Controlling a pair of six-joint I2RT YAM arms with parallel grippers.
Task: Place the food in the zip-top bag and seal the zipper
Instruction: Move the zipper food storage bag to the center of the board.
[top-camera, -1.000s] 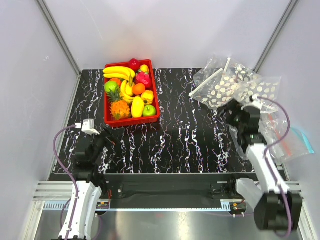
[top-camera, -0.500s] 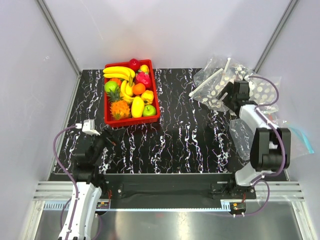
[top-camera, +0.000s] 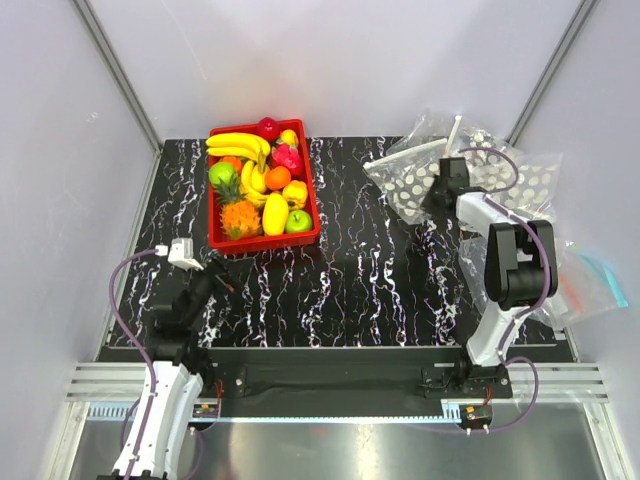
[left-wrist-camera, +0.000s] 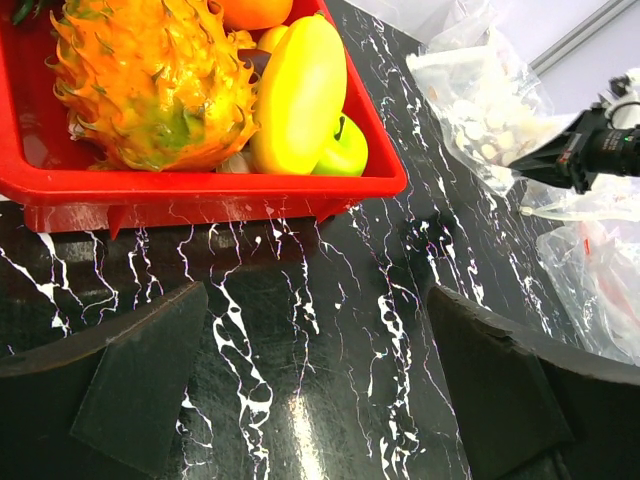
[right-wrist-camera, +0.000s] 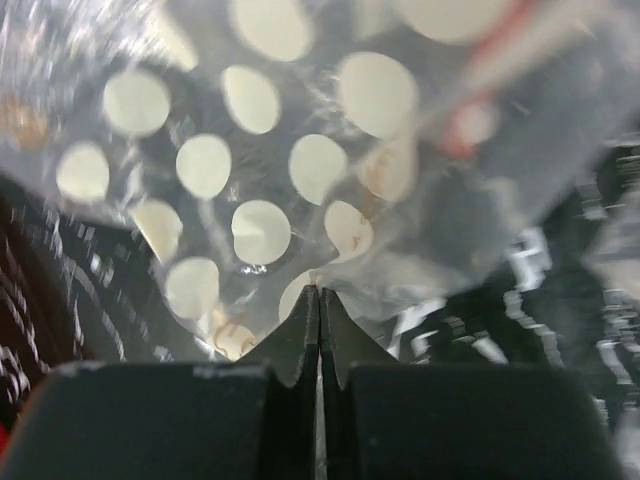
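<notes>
We have the bag pinched in the right gripper; left gripper apart; food sits in tray; nothing bagged.

Red tray, pineapple, perhaps plain bag

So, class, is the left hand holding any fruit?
No, the left hand is open and empty, short of the red tray.

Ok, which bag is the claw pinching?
The spotty bag with white dots: the right claw is shut on its edge. The plain bag with the blue edge lies apart, untouched.
</notes>
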